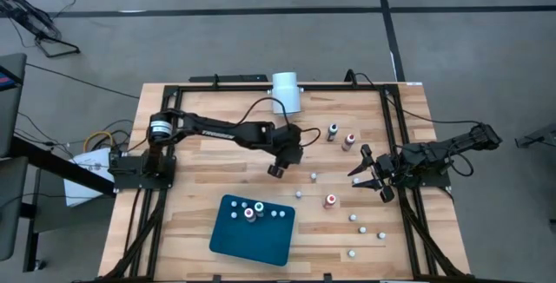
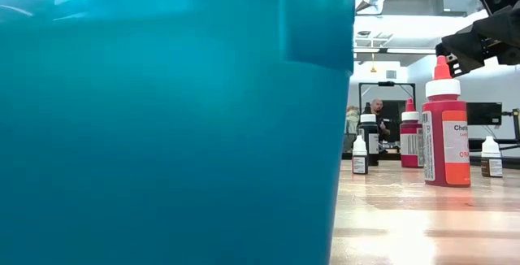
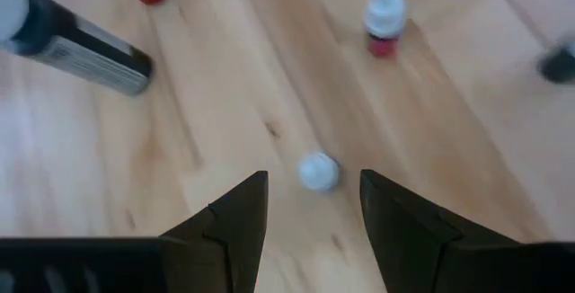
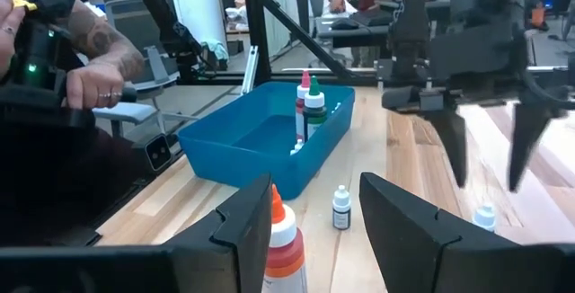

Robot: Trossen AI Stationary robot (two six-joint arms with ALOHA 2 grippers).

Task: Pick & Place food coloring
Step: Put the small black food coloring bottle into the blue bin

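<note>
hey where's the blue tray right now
In the high view the blue tray sits at the table's front edge, left of centre, below the left gripper, with a few small bottles standing in it.

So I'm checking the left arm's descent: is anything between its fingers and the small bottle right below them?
Nothing visible. The left gripper hangs open above the tiny white-capped bottle, bare light wooden table around it; the other bottles stand well aside.

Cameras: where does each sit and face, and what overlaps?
High: overhead, straight down; both arms, blue tray.
Low: table height, beside the tray wall, facing the room.
Left wrist: down past open fingers at a small white-capped bottle.
Right wrist: past open fingers toward tray, left gripper.
Shared: tray.
</note>
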